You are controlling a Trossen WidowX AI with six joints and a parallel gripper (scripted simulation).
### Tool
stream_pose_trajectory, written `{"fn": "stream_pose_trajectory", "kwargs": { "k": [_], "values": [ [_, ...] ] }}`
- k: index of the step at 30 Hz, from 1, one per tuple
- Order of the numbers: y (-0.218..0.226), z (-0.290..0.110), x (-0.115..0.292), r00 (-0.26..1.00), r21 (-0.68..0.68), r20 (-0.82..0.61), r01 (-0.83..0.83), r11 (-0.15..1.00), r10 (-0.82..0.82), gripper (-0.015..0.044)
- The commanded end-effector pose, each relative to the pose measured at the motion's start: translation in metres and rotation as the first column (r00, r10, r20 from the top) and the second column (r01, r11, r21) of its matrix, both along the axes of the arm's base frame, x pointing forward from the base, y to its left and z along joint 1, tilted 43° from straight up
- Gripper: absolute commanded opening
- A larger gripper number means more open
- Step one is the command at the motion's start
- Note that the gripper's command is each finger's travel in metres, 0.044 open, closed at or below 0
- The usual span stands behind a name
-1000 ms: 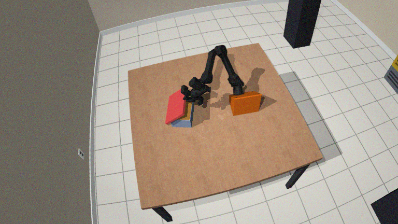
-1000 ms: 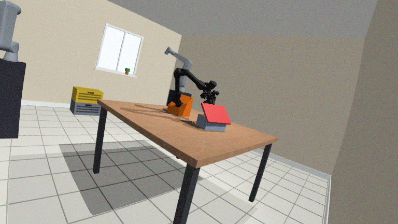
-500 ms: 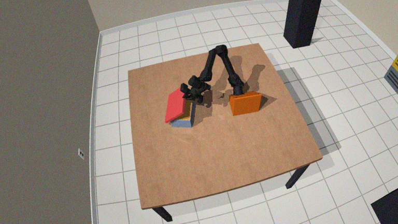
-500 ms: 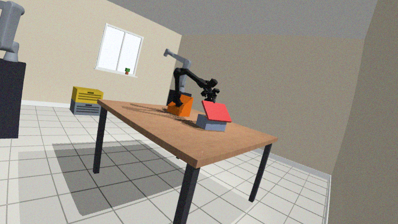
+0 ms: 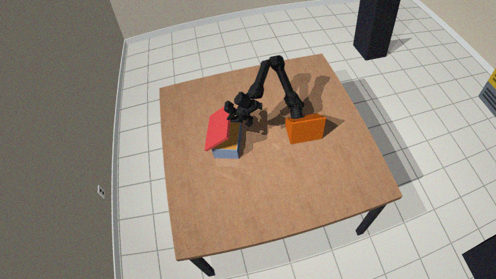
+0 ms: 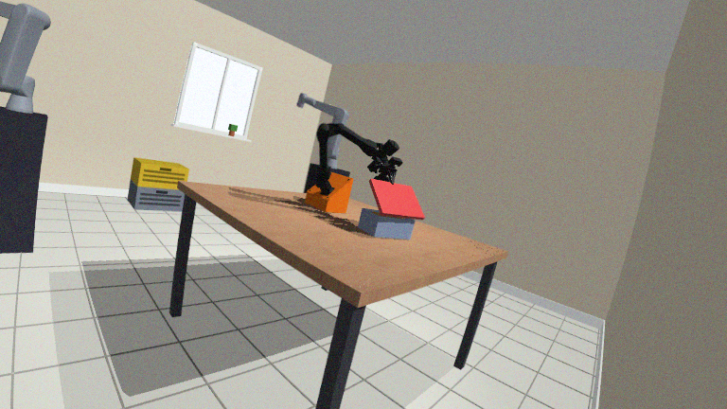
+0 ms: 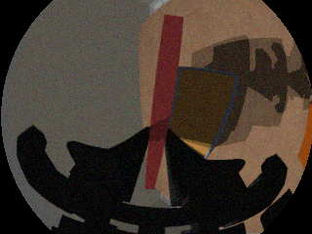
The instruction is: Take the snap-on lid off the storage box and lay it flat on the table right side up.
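The red lid [image 5: 218, 128] [image 6: 396, 198] [image 7: 163, 92] is tilted steeply, its right edge raised and its low edge hanging past the box's left side. My gripper [image 5: 232, 112] [image 6: 386, 172] [image 7: 158, 132] is shut on the lid's raised edge, above the box. The blue-grey storage box [image 5: 228, 150] [image 6: 385, 224] stands on the table, partly uncovered. Its brown inside [image 7: 203, 105] shows in the wrist view.
The arm's orange base block [image 5: 305, 128] [image 6: 330, 195] stands to the right of the box on the wooden table [image 5: 274, 188] [image 6: 321, 243]. A dark pedestal [image 5: 376, 20] stands on the floor behind the table.
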State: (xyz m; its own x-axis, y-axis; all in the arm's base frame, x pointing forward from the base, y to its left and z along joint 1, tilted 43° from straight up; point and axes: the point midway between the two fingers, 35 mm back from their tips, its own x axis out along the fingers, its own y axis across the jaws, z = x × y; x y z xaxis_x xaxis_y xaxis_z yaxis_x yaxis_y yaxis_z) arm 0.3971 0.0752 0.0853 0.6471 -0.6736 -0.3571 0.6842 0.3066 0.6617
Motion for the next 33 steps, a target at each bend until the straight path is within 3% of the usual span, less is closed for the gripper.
{"fn": "stream_pose_trajectory", "kwargs": {
  "k": [1,33],
  "values": [
    [0.008,0.009,0.003,1.000,0.009,0.021,-0.004,1.000,0.004,0.0000],
    [-0.025,0.037,-0.022,1.000,0.006,0.019,-0.004,1.000,0.004,0.0000]
  ]
}}
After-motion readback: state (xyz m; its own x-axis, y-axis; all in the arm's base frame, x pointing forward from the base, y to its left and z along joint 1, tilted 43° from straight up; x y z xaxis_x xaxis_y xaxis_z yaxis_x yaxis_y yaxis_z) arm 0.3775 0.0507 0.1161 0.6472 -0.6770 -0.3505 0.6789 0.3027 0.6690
